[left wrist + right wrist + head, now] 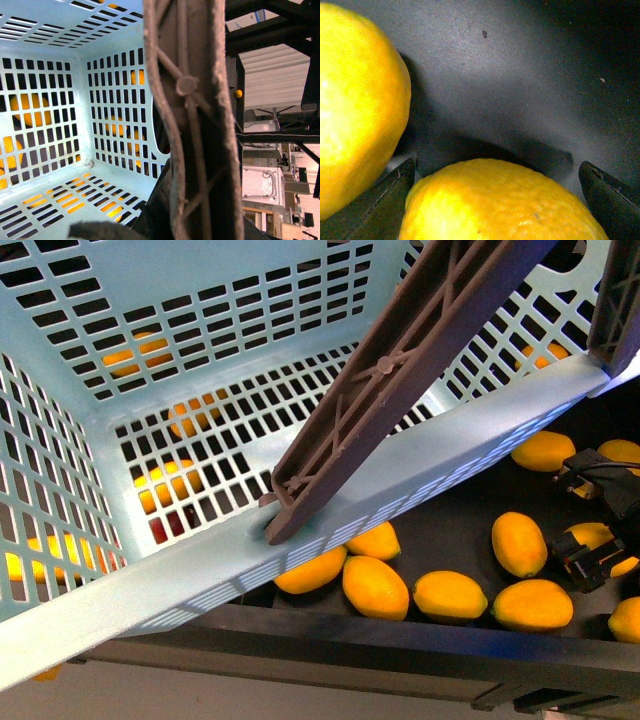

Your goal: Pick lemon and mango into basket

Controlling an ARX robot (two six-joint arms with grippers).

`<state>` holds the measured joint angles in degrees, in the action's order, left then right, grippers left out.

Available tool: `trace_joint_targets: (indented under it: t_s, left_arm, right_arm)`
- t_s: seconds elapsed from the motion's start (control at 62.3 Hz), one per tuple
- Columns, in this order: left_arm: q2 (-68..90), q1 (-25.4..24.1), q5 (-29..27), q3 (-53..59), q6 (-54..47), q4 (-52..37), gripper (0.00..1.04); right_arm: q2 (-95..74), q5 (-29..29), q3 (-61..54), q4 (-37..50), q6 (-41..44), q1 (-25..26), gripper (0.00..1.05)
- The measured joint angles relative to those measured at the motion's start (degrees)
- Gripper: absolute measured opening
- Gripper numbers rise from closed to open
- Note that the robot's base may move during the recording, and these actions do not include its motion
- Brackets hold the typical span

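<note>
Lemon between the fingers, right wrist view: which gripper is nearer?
Right. The right gripper straddles the lemon, one finger each side. The left wrist is at the basket handle, away from it.

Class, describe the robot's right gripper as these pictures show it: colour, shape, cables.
The right gripper is black and blocky, with thin black cables looping across it. In the wrist view, its fingers are dark, flat wedges with paler, scuffed edges.

**Operator 1:** Report the right gripper (pixel 497 164).
**Operator 2:** I read it at the front view's right edge, jaws apart, fingers (pixel 375 205) spread wide.
**Operator 1:** And the left gripper (pixel 100 231)?
**Operator 2:** Only a dark edge shows in its wrist view. I cannot determine its state.
</note>
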<state>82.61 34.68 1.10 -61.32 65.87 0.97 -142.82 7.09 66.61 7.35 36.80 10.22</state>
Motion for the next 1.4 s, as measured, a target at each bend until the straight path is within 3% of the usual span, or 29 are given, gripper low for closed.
trace_joint_targets:
  t_s: [0.787,0.996,1.397]
  left_arm:
    - [0.0,0.0,0.0,0.0,0.0,0.0,0.05]
    - [0.0,0.0,0.0,0.0,0.0,0.0,0.05]
    - [0.0,0.0,0.0,0.0,0.0,0.0,0.05]
  right_arm:
    - [0.0,0.7,-0.2,-0.6,-4.3,0.7,0.96]
    - [0.0,0.7,0.2,-0.2,-5.2,0.6,0.64]
    - [1.4,4.2,-0.8,2.3,-9.1,1.6,0.61]
